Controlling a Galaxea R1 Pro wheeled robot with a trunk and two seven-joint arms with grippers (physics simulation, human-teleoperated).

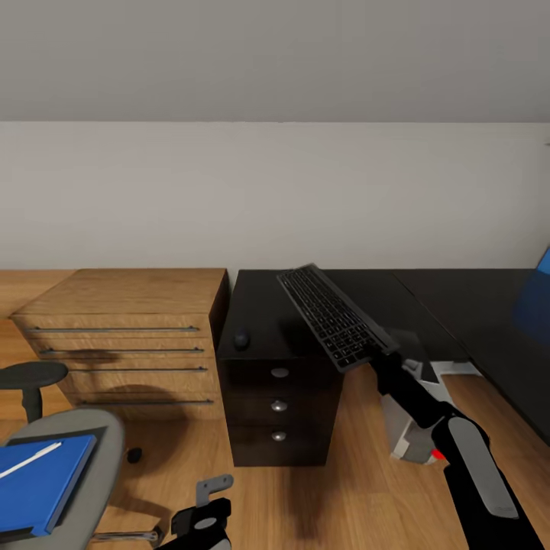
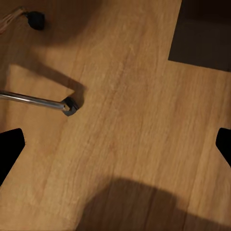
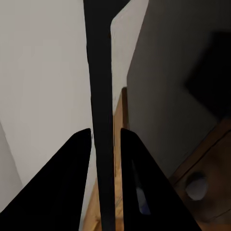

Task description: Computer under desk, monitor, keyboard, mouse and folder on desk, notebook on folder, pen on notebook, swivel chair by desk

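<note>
A sloped grey wall backs the light wooden floor and the glossy black desk at centre. The right gripper is clenched on the near edge of the slim black keyboard, held tilted above the desktop; in the wrist view both fingers press its thin edge. The small black mouse sits on the desk at nine o'clock from the keyboard. The bright blue folder lies on the grey swivel chair, at seven o'clock. Level the keyboard, lower it flat, clear of the mouse, then release. The left gripper hangs over the floor, released.
</note>
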